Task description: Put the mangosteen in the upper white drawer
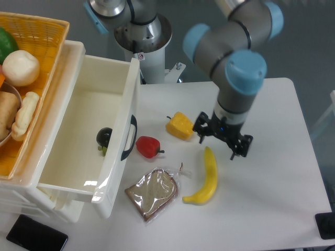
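Observation:
The mangosteen [103, 137], small, dark and round with a green stem cap, lies inside the upper white drawer [78, 112], close to the front wall behind the dark curved handle [129, 138]. The drawer stands pulled open. My gripper [222, 140] hangs over the table well to the right of the drawer, just above the top end of the banana. Its fingers are spread apart and hold nothing.
A yellow pepper [180, 125], a red pepper [148, 147], a banana [207, 178] and a wrapped slice of bread [152, 193] lie on the white table. An orange wicker basket [31, 36] with food sits at the upper left. A black phone [36, 239] lies at the bottom left.

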Robot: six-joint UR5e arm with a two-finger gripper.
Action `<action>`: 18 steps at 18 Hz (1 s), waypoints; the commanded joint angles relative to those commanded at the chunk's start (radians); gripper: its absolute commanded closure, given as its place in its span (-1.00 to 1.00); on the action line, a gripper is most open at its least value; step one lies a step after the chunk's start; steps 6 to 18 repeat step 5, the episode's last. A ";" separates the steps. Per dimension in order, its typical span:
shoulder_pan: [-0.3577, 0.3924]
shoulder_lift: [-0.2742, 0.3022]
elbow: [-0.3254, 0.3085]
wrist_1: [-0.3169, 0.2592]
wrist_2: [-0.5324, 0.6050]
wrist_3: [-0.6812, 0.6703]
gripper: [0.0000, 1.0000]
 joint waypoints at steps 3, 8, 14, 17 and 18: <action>0.000 -0.029 0.008 0.031 0.000 0.002 -1.00; -0.002 -0.035 0.011 0.031 0.002 0.003 -1.00; -0.002 -0.035 0.011 0.031 0.002 0.003 -1.00; -0.002 -0.035 0.011 0.031 0.002 0.003 -1.00; -0.002 -0.035 0.011 0.031 0.002 0.003 -1.00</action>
